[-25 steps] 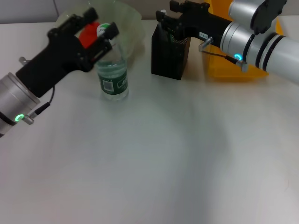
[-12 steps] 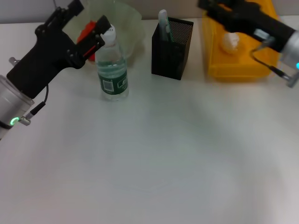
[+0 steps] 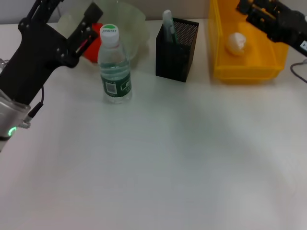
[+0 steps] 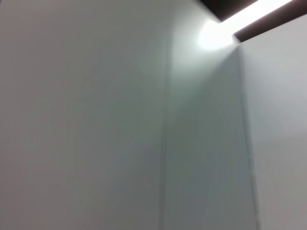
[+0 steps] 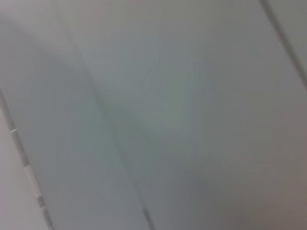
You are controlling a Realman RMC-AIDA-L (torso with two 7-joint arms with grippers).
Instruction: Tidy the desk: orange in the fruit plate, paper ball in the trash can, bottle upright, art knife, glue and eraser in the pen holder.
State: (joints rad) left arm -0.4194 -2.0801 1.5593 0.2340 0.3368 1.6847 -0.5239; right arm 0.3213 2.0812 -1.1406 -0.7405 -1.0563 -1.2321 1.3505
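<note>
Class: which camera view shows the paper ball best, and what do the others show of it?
The head view: the paper ball lies in plain sight inside the yellow trash can. Both wrist views show blank pale surfaces, the left one also a bright light, but nothing of the ball.

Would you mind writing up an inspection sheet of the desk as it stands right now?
Surface: white desk, front area bare.
Orange: orange lies in the fruit plate, partly hidden by the left gripper.
Paper ball: paper ball lies inside the trash can.
Bottle: bottle stands upright, cap on.
Pen holder: pen holder holds a pale stick-like item; eraser not visible.
Clutter: nothing seen.
Grippers: left gripper open over the fruit plate; right gripper above the trash can's far end.
Cables: a cable near the right arm.
Surroundings: wrist views show blank wall, the left one also a bright light.
</note>
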